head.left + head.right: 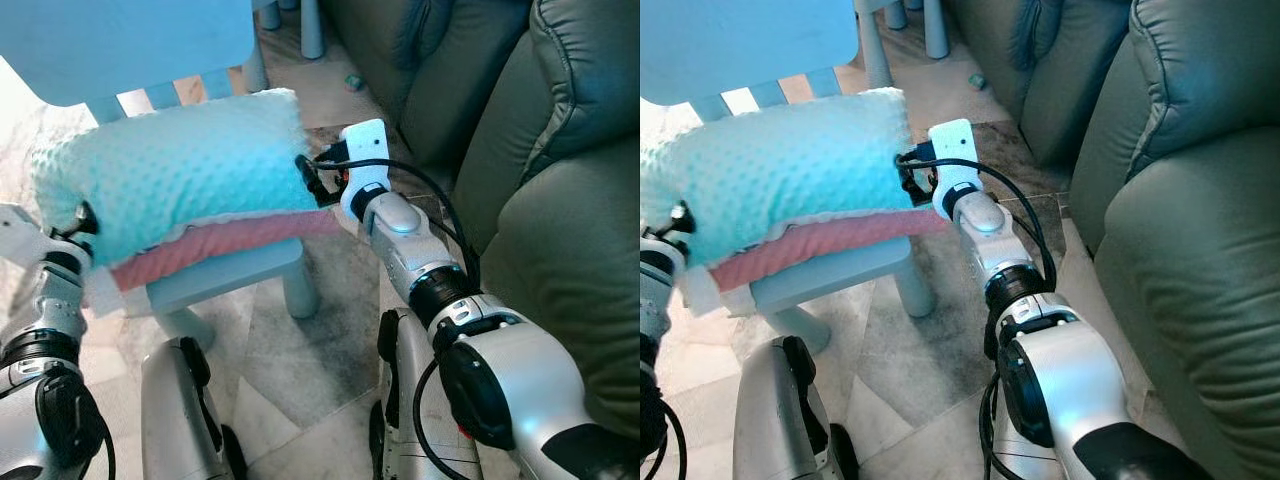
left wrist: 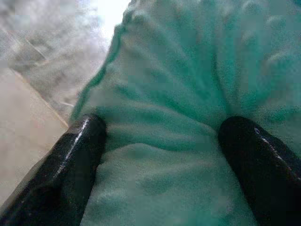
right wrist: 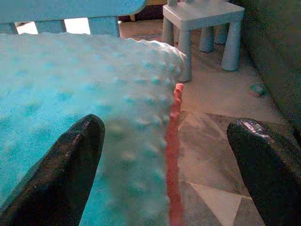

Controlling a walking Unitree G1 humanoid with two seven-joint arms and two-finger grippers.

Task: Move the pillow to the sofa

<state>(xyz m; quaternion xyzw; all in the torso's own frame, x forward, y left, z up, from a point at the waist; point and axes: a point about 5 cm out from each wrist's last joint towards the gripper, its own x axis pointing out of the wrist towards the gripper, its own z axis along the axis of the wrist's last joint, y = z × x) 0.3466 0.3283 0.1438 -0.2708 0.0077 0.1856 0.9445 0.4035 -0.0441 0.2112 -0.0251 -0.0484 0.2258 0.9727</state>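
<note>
The pillow point(image 1: 170, 175), a plump turquoise cushion with a dotted, bumpy top and a salmon-pink underside edged in white, lies across the seat of a small pale-blue chair point(image 1: 230, 272), overhanging its sides, while the dark grey-green sofa point(image 1: 560, 230) stands just beside it on the right.

The pillow point(image 1: 170, 170) is soft, dimpled teal cloth; the sofa point(image 1: 560, 200) looks like smooth, matt green leather; the chair point(image 1: 230, 270) is plain plastic.
</note>
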